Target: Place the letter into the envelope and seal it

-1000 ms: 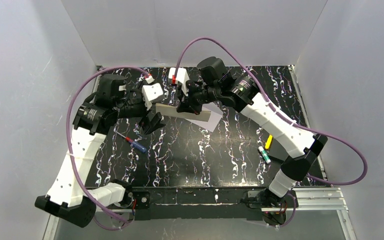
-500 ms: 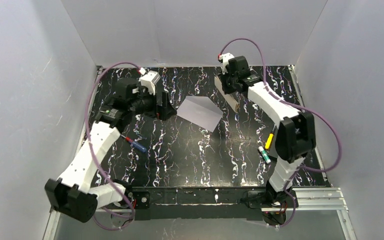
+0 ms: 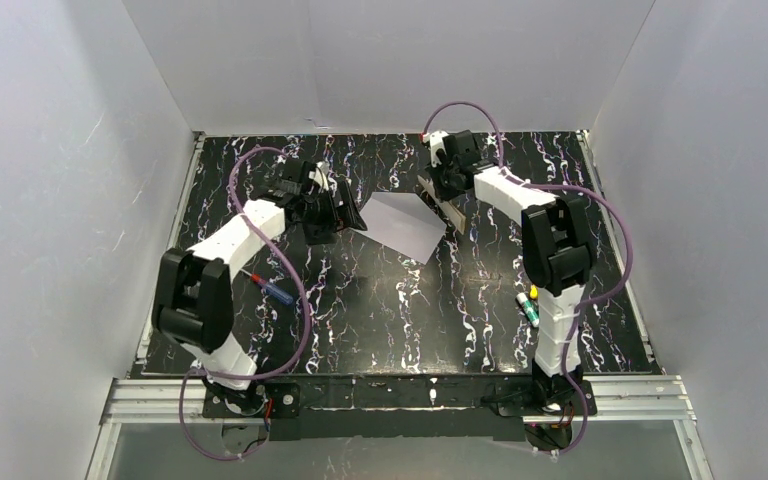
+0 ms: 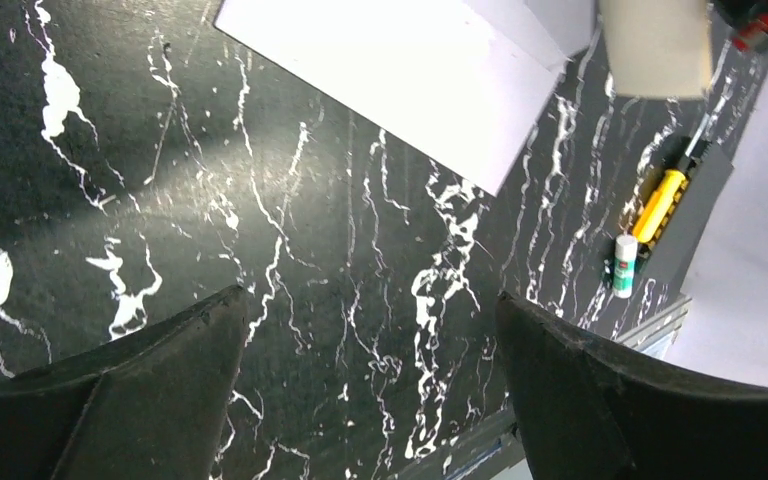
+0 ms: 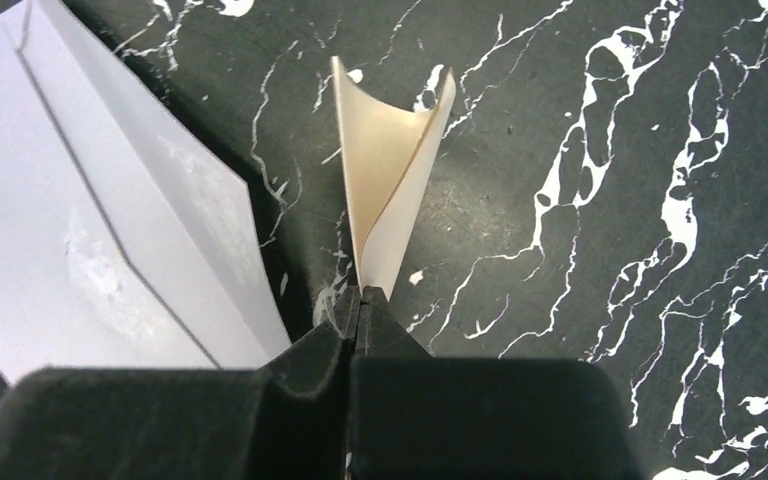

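Note:
The pale lavender-grey envelope (image 3: 405, 222) lies flat on the black marble table, flap side towards the right arm. It also shows in the left wrist view (image 4: 410, 70) and the right wrist view (image 5: 90, 230). My right gripper (image 3: 440, 192) is shut on the cream-tan letter (image 3: 453, 208) just right of the envelope. In the right wrist view the gripper (image 5: 360, 295) pinches the letter (image 5: 390, 180), which curls into a cone above the table. My left gripper (image 3: 348, 212) is open and empty at the envelope's left edge, and also shows in the left wrist view (image 4: 368, 300).
A blue-and-red screwdriver (image 3: 270, 288) lies at the left. A yellow screwdriver (image 4: 660, 205), a green-and-white tube (image 4: 623, 265) and a flat black rectangle (image 4: 700, 210) lie at the right. White walls enclose the table.
My right gripper carried the letter from above the envelope to the back right, then down beside the envelope's right edge. My left gripper moved right to the envelope's left edge.

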You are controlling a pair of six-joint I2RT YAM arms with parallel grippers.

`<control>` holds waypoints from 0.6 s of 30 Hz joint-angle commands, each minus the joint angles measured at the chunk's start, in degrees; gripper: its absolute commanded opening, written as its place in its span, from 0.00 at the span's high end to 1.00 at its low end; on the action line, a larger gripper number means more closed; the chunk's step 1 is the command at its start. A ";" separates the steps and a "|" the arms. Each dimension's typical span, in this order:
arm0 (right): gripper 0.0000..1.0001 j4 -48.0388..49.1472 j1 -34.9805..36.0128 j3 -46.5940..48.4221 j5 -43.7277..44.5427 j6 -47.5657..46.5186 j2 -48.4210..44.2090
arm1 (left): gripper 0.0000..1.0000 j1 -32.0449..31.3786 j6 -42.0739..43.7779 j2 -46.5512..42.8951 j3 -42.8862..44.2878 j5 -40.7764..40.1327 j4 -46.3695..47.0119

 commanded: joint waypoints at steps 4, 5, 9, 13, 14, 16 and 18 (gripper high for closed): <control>0.99 -2.12 -0.12 -7.32 -8.02 6.48 -9.31 | 0.13 0.22 -3.22 9.71 4.99 1.20 1.03; 0.99 -1.76 0.00 -9.21 -9.22 7.36 -10.29 | 0.13 0.20 -3.14 11.03 5.83 1.80 1.21; 0.99 0.43 1.43 -16.20 -11.04 11.24 -14.90 | 0.15 0.22 -2.51 15.49 8.77 2.70 0.87; 0.99 2.96 3.88 -22.29 -14.47 14.80 -20.59 | 0.16 0.24 -1.69 18.08 10.60 3.37 0.40; 0.99 4.08 4.46 -23.89 -16.00 15.79 -22.22 | 0.16 0.21 -1.60 18.69 10.60 3.52 0.38; 0.99 7.12 5.09 -27.50 -19.63 18.35 -25.34 | 0.20 0.24 -0.86 19.47 10.42 3.36 0.12; 0.99 12.63 5.17 -30.66 -23.70 20.95 -28.22 | 0.25 0.26 -0.42 19.92 9.66 2.19 -0.23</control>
